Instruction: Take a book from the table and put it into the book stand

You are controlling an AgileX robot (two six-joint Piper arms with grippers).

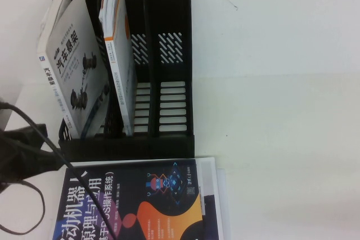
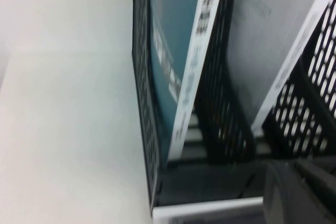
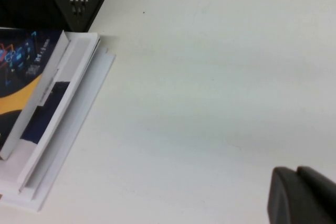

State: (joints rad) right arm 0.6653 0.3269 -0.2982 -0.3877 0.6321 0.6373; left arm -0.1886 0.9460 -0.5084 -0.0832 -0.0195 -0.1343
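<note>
Left gripper [image 1: 50, 158]: hovering at the table's left edge, just off the book stand's front-left corner; jaws pressed together, pinching nothing that shows.
Grey-white book [image 1: 73, 60]: leaning in the stand's left slot, top tilting outward to the left.
The book [image 1: 119, 54]: standing in the middle slot, orange-striped edge facing the front, leaning slightly against the divider.
Book stand [image 1: 174, 4]: sitting at the far side of the table; its right slot is showing only bare slats.
Black-covered book [image 1: 140, 200]: lying flat on a white stack, just in front of the stand.
Table [image 1: 281, 111]: lying bare to the right.
Right gripper [image 3: 302, 195]: hanging over bare table, well apart from the stand; it is closed.
Step in hand: judging by the layout, placement is looking done and the left arm is clearing.
Doing it well: backing off low and straight, keeping the cable and closed jaws away from the stand's front lip so nothing is nudging the leaning books.
</note>
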